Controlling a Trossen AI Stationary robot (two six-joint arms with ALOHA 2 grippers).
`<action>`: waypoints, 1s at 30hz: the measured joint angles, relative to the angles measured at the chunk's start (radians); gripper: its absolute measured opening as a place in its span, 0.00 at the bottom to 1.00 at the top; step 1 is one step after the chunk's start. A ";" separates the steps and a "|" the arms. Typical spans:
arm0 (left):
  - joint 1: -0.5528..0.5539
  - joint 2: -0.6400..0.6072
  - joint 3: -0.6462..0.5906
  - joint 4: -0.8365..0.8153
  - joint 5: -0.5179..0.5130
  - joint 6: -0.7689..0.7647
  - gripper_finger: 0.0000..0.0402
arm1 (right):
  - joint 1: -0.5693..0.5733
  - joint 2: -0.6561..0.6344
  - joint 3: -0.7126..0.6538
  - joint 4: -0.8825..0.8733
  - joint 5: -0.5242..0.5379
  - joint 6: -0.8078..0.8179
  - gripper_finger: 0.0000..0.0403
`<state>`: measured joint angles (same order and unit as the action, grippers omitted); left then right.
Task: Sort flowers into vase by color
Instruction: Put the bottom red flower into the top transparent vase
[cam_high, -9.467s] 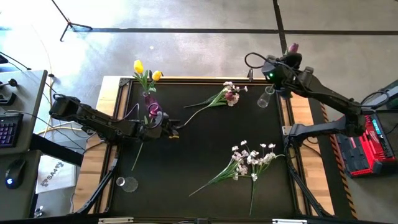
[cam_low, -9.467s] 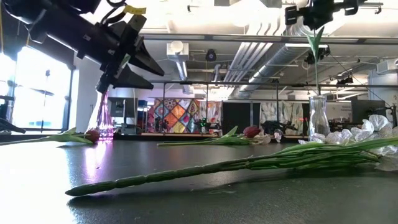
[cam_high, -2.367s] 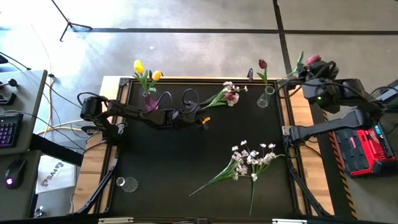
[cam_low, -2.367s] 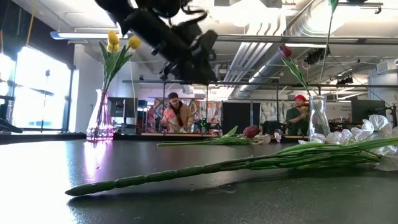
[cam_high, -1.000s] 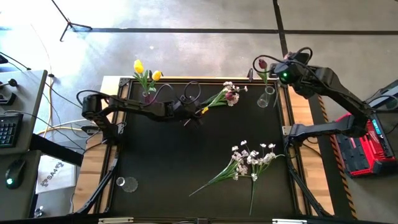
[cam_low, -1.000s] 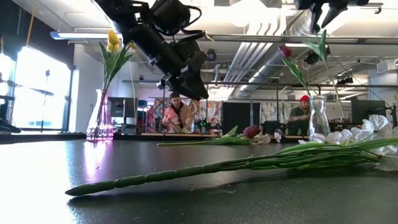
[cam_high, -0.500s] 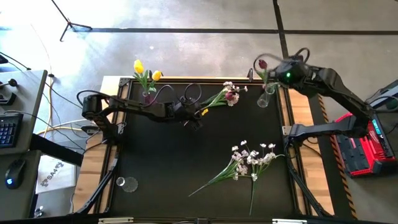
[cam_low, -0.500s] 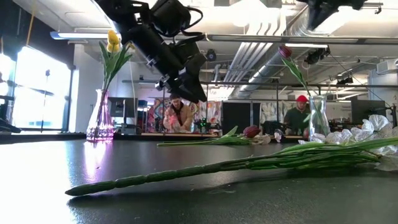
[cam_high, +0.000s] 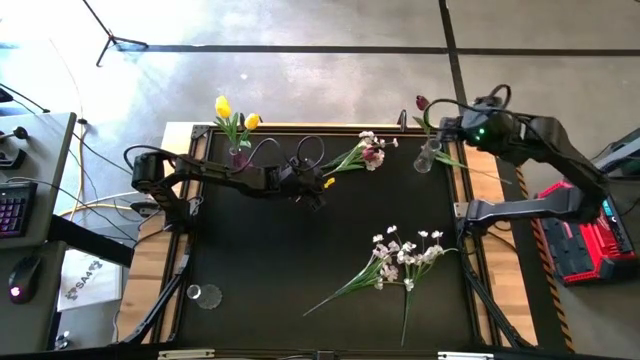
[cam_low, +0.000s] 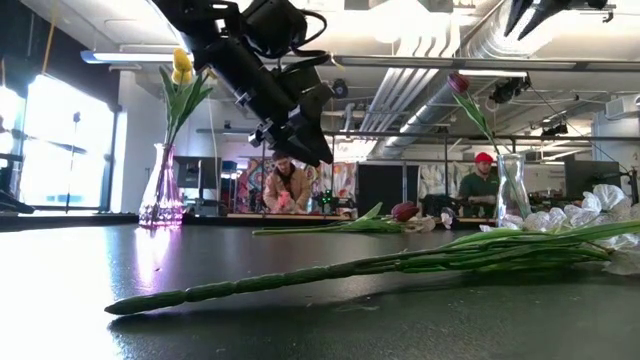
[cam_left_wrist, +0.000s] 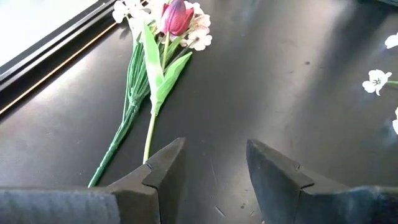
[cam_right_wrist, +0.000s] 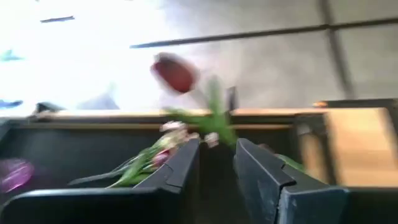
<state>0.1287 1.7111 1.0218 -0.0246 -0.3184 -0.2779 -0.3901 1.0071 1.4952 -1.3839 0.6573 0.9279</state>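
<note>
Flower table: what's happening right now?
A two-arm robot is sorting flowers into vases. Two yellow tulips stand in the purple vase, one red tulip in the clear vase. The left gripper hangs open over a tulip lying on the table. The right gripper is empty beside the clear vase. White sprays lie unsorted.

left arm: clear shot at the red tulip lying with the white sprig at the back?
Probably yes. The left gripper hovers open just short of the red tulip; bare table lies between, though the white sprig sits against the bloom.
</note>
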 joint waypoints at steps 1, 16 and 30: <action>0.000 0.000 0.000 0.000 0.003 0.000 0.40 | -0.027 0.009 0.000 -0.016 0.008 -0.006 0.24; -0.008 0.000 0.000 -0.082 0.078 -0.007 0.39 | -0.461 0.243 -0.006 -0.058 -0.359 -0.443 0.25; -0.038 0.000 0.000 -0.098 0.053 -0.005 0.39 | -0.674 0.214 -0.006 -0.123 -0.341 -0.214 0.24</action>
<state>0.0906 1.7114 1.0218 -0.1226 -0.2653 -0.2826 -1.0639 1.2208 1.4891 -1.5064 0.3164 0.7135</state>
